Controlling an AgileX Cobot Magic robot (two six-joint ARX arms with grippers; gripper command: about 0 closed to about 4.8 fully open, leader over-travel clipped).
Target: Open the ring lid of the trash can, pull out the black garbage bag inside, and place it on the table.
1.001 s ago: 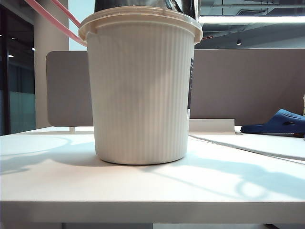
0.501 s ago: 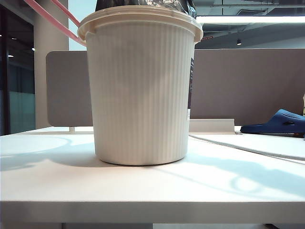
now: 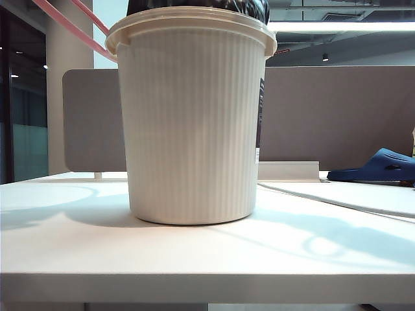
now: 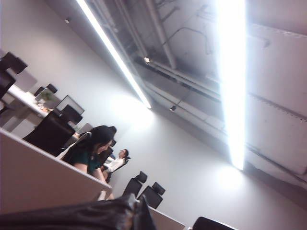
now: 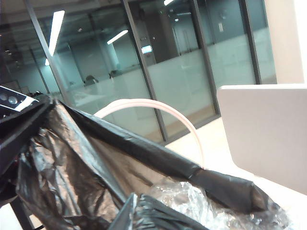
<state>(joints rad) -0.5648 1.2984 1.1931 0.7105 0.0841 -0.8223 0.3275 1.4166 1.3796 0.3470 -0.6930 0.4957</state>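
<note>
Compared with a second ago, the black garbage bag (image 3: 198, 8) shows darker above the rim of the trash can (image 3: 191, 123), which stays put on the surface (image 3: 194, 259); the ring lid (image 3: 65, 23) is flipped up behind, so we're in the pull-out step. Left wrist view: only a strip of bag (image 4: 81, 213), left hand unseen, reads as clenched. Right wrist view: stretched bag (image 5: 96, 158) and the ring lid's arc (image 5: 158, 108), right hand likewise clenched. Next I'd guess: lift straight up, clear the rim.
</note>
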